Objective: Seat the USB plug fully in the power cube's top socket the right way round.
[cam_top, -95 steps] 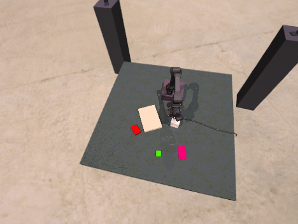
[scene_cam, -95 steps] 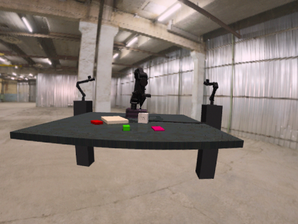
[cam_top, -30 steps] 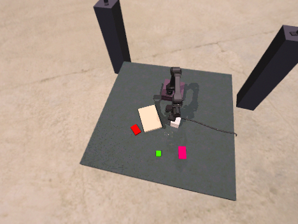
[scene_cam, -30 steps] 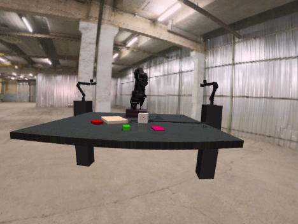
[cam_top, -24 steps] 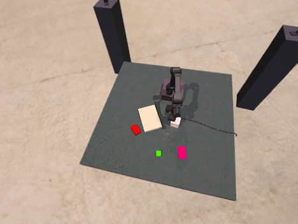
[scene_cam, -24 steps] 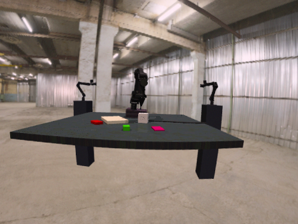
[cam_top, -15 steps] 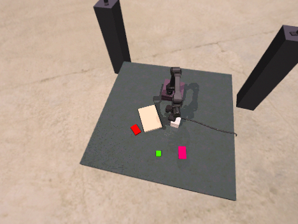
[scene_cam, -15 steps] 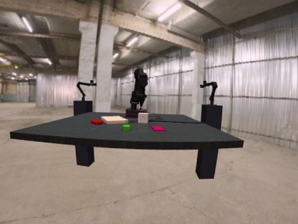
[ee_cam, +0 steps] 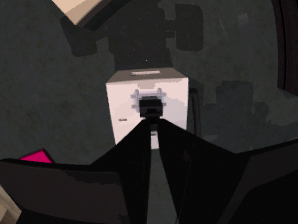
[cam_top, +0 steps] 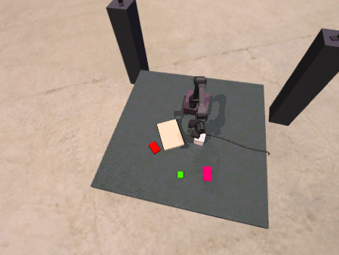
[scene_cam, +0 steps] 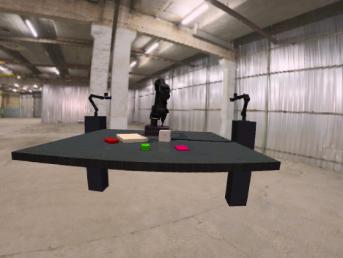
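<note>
The gripper (cam_top: 198, 135) (scene_cam: 163, 124) (ee_cam: 153, 125) is closed almost fully, its 2 fingers standing very near to each other at the tips, and between them it has hold of the black plug (ee_cam: 151, 107). This plug is at the top of the white cube (cam_top: 199, 140) (scene_cam: 165, 136) (ee_cam: 121, 102), at the socket with pale metal parts around it. How deep the plug sits, and which way round it is, I cannot tell. The cube stands upright on the table (cam_top: 130, 170) (scene_cam: 55, 154) (ee_cam: 37, 100), in front of the arm (cam_top: 201, 98) (scene_cam: 161, 93).

A dark cable (cam_top: 237, 143) (scene_cam: 205, 139) runs from beside the cube to the table edge. The beige slab (cam_top: 171, 135) (scene_cam: 132, 138) (ee_cam: 75, 9) lies flat near the cube, and just beside this slab is the red block (cam_top: 154, 147) (scene_cam: 111, 141). The green block (cam_top: 180, 174) (scene_cam: 145, 147) and the flat pink piece (cam_top: 207, 174) (scene_cam: 182, 148) (ee_cam: 38, 157) are apart from each other, on the side of the cube away from the arm base (cam_top: 188, 109) (scene_cam: 148, 133). All these 4 things rest on the table.
</note>
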{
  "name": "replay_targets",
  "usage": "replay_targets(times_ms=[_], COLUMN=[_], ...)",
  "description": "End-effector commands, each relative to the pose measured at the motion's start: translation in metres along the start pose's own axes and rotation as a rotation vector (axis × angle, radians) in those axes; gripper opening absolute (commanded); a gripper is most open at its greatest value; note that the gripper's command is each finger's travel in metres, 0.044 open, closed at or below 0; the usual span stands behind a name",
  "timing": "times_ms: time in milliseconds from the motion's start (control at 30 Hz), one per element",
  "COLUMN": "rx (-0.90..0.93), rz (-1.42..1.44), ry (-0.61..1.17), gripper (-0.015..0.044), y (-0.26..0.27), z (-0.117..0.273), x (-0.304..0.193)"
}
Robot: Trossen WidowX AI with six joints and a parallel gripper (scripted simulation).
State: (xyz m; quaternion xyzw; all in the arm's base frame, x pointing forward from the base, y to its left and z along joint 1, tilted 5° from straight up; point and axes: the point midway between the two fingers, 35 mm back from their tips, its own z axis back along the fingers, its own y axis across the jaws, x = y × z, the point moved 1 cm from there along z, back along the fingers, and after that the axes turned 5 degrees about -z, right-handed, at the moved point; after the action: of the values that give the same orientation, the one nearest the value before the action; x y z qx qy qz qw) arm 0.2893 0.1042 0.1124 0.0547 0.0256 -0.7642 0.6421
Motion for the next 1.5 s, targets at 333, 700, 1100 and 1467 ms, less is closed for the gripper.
replay_targets(times_ms=[333, 700, 1100, 1467], rx=[-0.003, -0.004, -0.005, -0.006], rz=[0.008, 0.011, 0.013, 0.016], ry=[0.011, 0.017, 0.023, 0.028], gripper=[0.0000, 0.0000, 0.0000, 0.0000], y=[-0.0002, -0.0003, -0.0003, -0.0004], z=[-0.0022, -0.0035, -0.0050, -0.0063], x=[-0.0015, -0.0022, -0.0029, -0.0036])
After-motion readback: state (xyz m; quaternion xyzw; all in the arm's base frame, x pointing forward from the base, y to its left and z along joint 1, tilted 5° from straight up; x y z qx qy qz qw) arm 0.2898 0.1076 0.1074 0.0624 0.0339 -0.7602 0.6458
